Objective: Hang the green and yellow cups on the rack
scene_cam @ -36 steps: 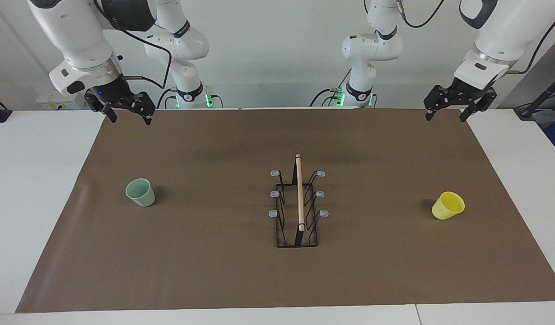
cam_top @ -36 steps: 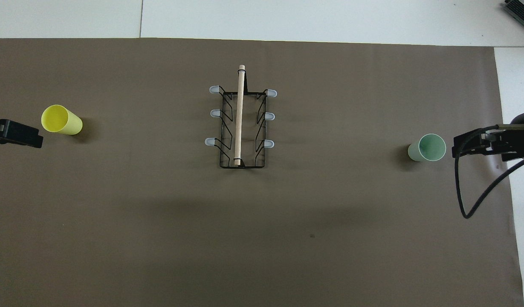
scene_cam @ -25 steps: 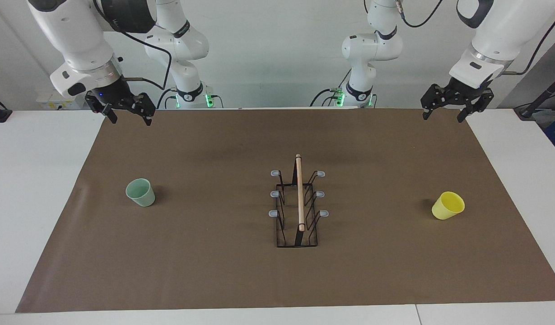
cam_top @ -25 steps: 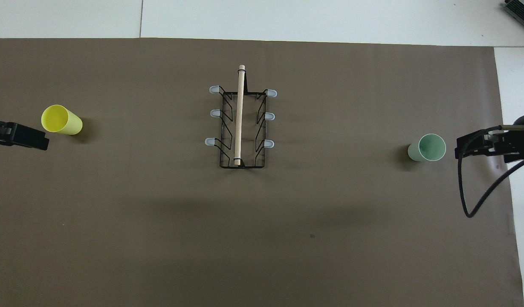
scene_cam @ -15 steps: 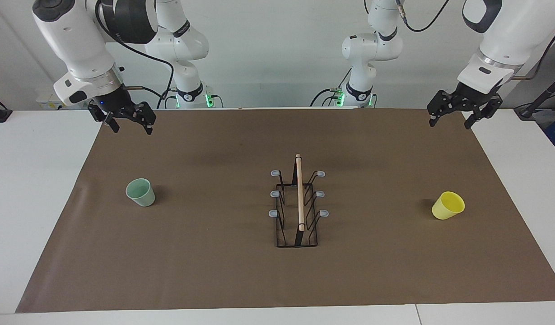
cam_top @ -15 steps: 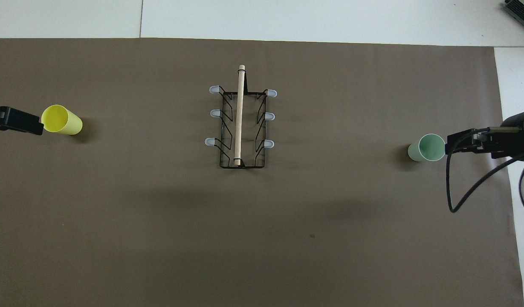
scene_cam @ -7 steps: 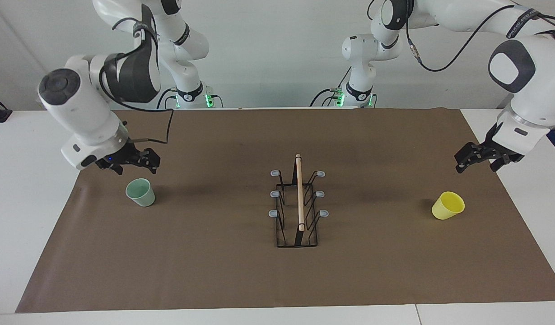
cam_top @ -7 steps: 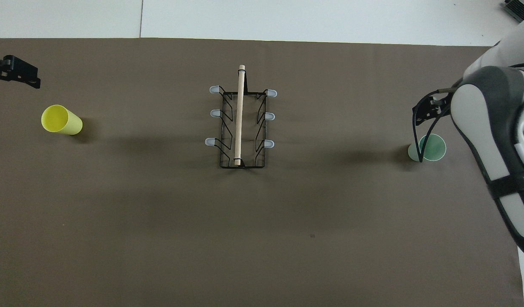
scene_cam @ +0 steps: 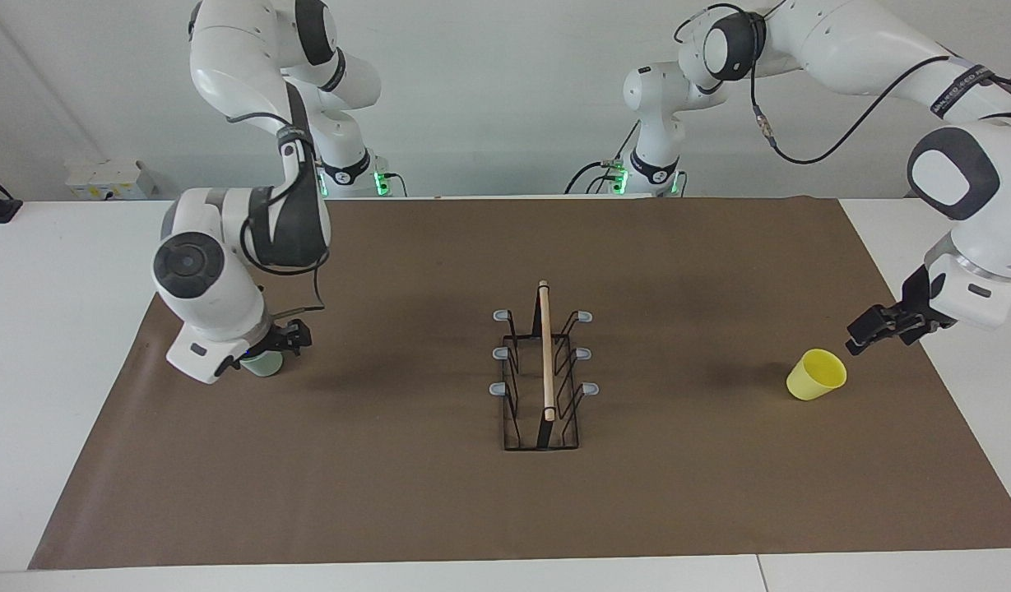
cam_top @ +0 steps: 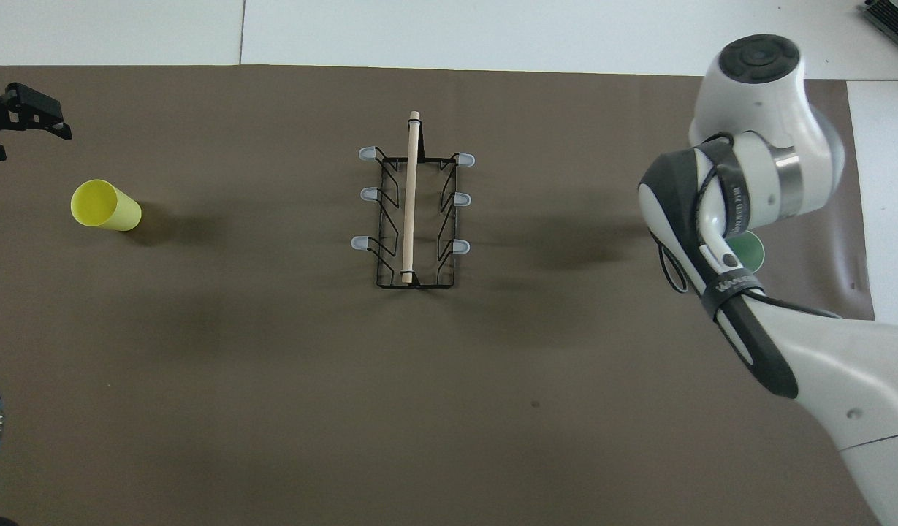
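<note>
The black wire rack with a wooden dowel on top stands mid-mat; it also shows in the overhead view. The mint green cup stands mouth up toward the right arm's end. My right gripper is low at it, and the wrist hides most of the cup. Only a sliver of the green cup shows from overhead. The yellow cup stands toward the left arm's end and is seen from overhead too. My left gripper is open and empty, raised just beside the yellow cup; it shows from overhead.
A brown mat covers the white table. The rack's grey-tipped prongs stick out on both sides with nothing on them. The right arm's forearm reaches over the mat's corner.
Both arms swung down from high over the mat's robot-side corners. The right gripper dropped to the green cup. The left gripper came down close beside the yellow cup. Cups and rack stayed put.
</note>
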Controlling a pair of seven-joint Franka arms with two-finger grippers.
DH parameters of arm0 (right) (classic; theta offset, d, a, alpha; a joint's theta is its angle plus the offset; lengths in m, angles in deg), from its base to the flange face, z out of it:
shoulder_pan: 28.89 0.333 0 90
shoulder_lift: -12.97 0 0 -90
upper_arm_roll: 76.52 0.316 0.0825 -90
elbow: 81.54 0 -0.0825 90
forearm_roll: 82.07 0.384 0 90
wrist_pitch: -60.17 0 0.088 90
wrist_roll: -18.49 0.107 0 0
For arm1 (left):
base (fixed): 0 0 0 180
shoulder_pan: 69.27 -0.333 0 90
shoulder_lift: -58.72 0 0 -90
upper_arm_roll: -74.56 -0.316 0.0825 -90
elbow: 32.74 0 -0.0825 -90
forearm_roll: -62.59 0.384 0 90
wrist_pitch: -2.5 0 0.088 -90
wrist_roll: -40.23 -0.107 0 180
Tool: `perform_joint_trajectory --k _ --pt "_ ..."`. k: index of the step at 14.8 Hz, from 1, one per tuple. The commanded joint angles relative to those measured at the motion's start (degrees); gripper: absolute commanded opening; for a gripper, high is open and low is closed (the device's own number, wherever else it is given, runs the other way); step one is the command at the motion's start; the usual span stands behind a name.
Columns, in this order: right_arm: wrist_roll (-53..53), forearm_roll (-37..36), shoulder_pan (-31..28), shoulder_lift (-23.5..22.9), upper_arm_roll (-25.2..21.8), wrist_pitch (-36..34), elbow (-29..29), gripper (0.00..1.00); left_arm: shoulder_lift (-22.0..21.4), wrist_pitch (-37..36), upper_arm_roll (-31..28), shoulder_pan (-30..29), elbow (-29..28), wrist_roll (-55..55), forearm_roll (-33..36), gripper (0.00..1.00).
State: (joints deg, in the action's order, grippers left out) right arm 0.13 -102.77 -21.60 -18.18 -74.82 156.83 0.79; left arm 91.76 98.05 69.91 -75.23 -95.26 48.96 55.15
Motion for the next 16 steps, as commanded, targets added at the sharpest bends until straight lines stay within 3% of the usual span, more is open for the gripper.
perform_joint_trajectory --k 1,5,8,16 --pt "-9.38 -7.74 1.50 3.45 0.23 2.83 8.61 1.00 2.90 -0.10 -0.01 -1.95 2.58 9.53 -3.89 1.00" --pt "-20.39 -18.47 2.03 6.80 0.93 5.99 17.14 1.00 5.71 1.65 -0.10 -3.36 2.49 21.73 -4.25 1.00" --pt "-23.63 -25.07 3.96 8.99 1.19 9.42 23.73 1.00 7.12 2.97 0.17 -6.43 1.61 29.49 -8.98 1.00" --pt "-28.13 -42.73 5.98 9.80 1.19 11.19 32.80 1.00 6.95 13.78 0.34 -13.11 -8.57 52.69 -22.69 1.00"
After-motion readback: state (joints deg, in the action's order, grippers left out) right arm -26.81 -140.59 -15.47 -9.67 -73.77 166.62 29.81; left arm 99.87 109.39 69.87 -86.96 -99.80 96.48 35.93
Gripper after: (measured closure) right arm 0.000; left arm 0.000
